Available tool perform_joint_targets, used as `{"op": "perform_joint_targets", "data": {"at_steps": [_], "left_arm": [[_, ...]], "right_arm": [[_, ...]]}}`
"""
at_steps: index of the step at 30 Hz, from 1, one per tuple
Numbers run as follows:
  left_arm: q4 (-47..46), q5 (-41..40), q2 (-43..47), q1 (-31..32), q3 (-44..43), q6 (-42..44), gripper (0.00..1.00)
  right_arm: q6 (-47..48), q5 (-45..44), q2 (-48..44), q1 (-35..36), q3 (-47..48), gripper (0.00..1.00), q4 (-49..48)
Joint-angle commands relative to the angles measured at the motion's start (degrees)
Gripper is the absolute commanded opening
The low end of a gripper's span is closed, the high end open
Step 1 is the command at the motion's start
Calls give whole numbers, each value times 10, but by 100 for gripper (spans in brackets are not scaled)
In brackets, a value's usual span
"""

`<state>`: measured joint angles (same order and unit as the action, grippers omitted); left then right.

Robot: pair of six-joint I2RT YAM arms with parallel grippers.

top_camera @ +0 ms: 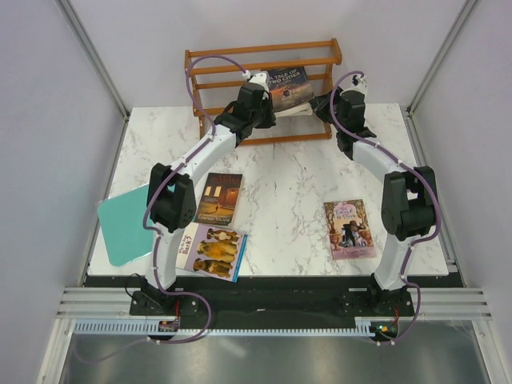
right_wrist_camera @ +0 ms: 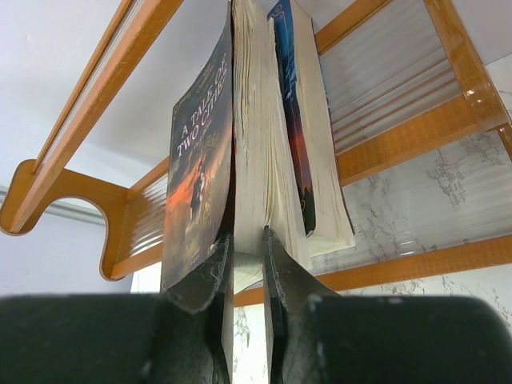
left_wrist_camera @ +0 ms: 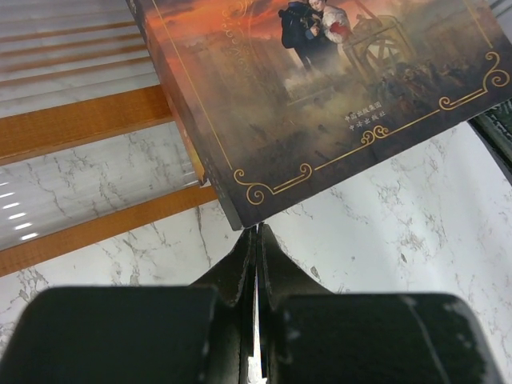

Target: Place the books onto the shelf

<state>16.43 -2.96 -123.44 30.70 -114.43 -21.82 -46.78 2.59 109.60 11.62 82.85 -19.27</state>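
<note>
Top external: 3 of 5 bks lie flat on the table (top_camera: pixel 280 180), not yet shelved: brown-orange bk (top_camera: pixel 218 198) near centre-left, dogs bk (top_camera: pixel 214 251) at near edge by L arm base, pink bk (top_camera: pixel 350 230) near R arm. The other 2 are up at the shelf (top_camera: pixel 232 54) at the far edge, so I'd judge the job under half done.

Right wrist: R gripper (right_wrist_camera: pixel 246 240) is clamped on the page block of "A Tale of Two Cities" (right_wrist_camera: pixel 200 168), held upright on edge, w/ shelf rails behind it. Front cover bows outward past the finger, dark w/ orange glow, title legible. Blue-cover bk (right_wrist_camera: pixel 292 112) stands touching it on the far side, pages cream. Can't tell if either is fully seated on the rails.

Left wrist: L gripper (left_wrist_camera: pixel 256 232) has fingers pressed together, nothing between them, tips right at the lower corner of the Tale cover; contact or just short, can't tell.

Bks look thin, floppy; likely to lean or slide w/o support.
</note>
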Motion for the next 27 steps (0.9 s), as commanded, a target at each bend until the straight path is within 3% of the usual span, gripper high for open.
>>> {"op": "perform_joint_targets", "data": {"at_steps": [1, 27], "left_arm": [[-1, -20, -23, 2, -41, -21, 2], [1, -72, -53, 2, -98, -35, 2]], "right_arm": [[-3, -2, -2, -4, -9, 7, -30], [-13, 1, 2, -14, -22, 7, -43]]}}
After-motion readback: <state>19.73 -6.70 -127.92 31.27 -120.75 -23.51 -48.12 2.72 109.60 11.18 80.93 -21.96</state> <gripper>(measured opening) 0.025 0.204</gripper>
